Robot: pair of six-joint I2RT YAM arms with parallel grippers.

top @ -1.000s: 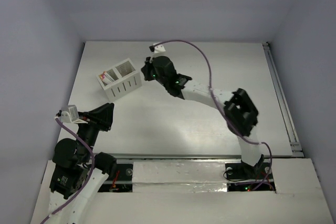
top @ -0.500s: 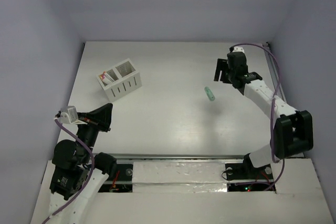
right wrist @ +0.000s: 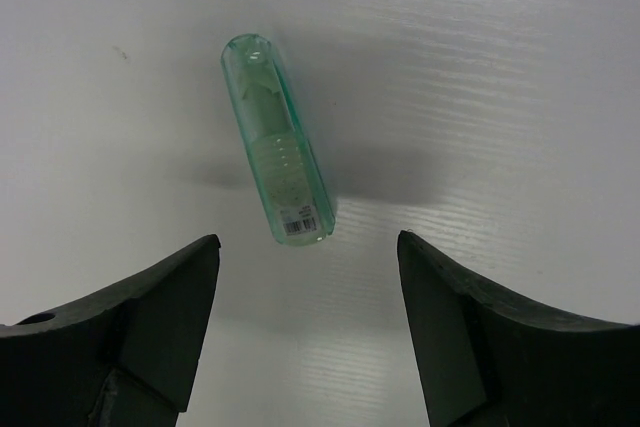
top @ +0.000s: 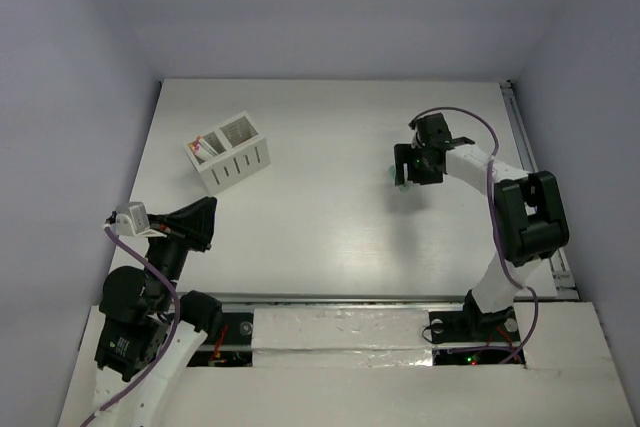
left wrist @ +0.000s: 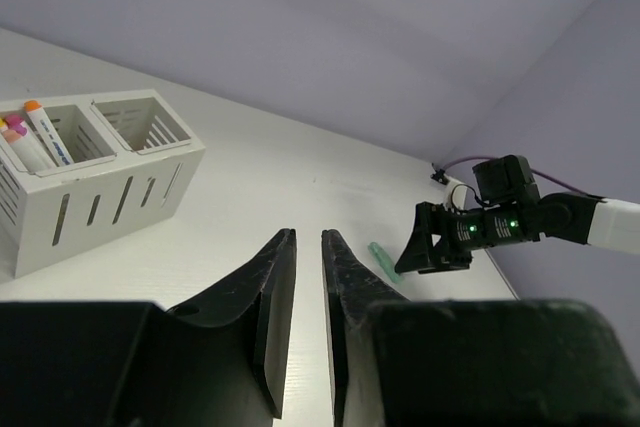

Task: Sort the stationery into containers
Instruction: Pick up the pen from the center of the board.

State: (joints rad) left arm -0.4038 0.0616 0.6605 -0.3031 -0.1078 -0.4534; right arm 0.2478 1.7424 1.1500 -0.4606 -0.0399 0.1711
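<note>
Marker (right wrist: 276, 139) lies flat between my wide-open right gripper (right wrist: 308, 332) fingers; I lower squarely, then close across its middle; left gripper (left wrist: 308, 332) nearly shut, empty.

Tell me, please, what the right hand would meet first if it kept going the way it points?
Probably the green marker: it lies on the table just ahead of the open right hand, between its fingers' line.

Marker (right wrist: 276, 139) on table (top: 320, 237), right of organiser (top: 229, 154)
</note>
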